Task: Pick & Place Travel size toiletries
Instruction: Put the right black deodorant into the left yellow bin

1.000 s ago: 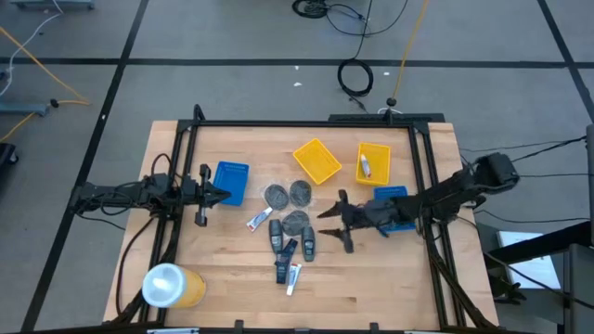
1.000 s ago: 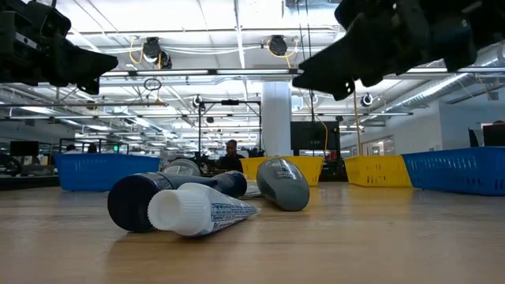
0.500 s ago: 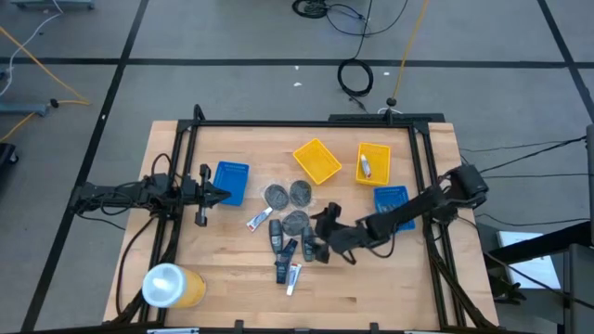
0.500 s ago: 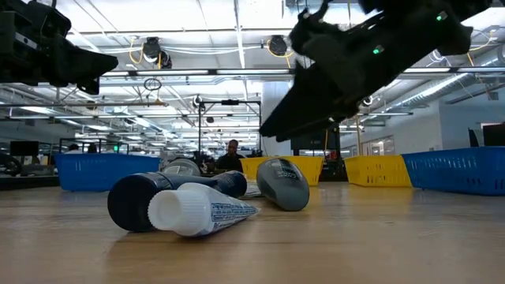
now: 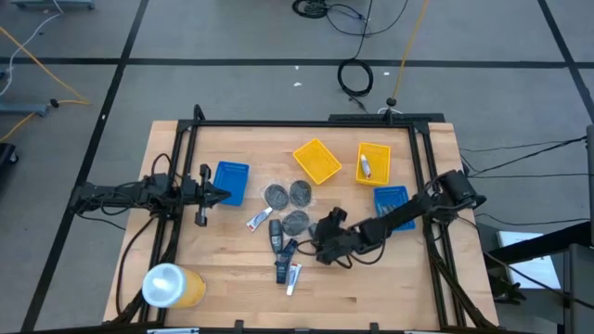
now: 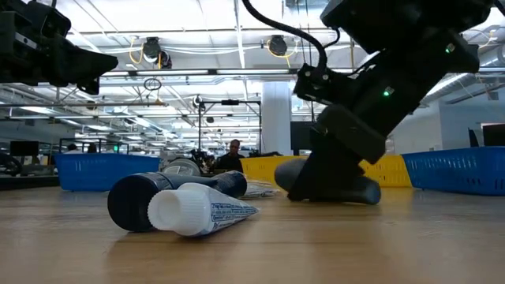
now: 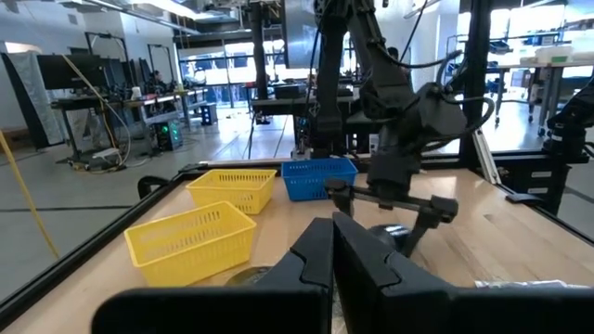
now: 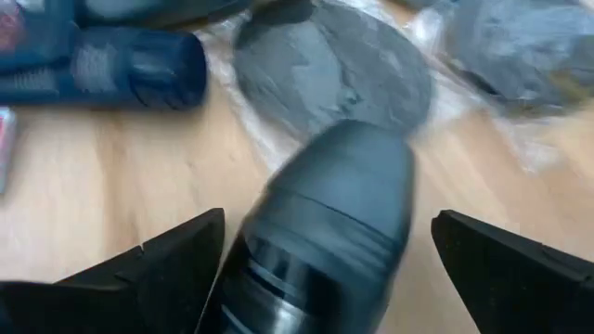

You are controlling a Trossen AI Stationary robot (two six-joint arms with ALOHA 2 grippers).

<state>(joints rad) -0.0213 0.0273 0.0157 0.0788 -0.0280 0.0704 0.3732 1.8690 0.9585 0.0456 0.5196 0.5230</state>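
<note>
While my right gripper (image 8: 316,269) straddles dark bottle (image 8: 329,223) beside grey disc (image 8: 334,70), fingers wide apart, I judge bottle rigid, slick, light; grip mid-body. Left gripper (image 5: 218,194) closed, idle.

The room is bright. Light comes from long lamps (image 6: 197,72) on the ceiling, and they glare white in the low view. The table (image 5: 371,288) looks evenly lit from above, with only small soft shadows. Up close, the white tube (image 6: 197,211) is a bit fuzzy. In the right wrist view the dark bottle (image 8: 325,232) is blurry, and so are the grey discs (image 8: 334,70).
</note>
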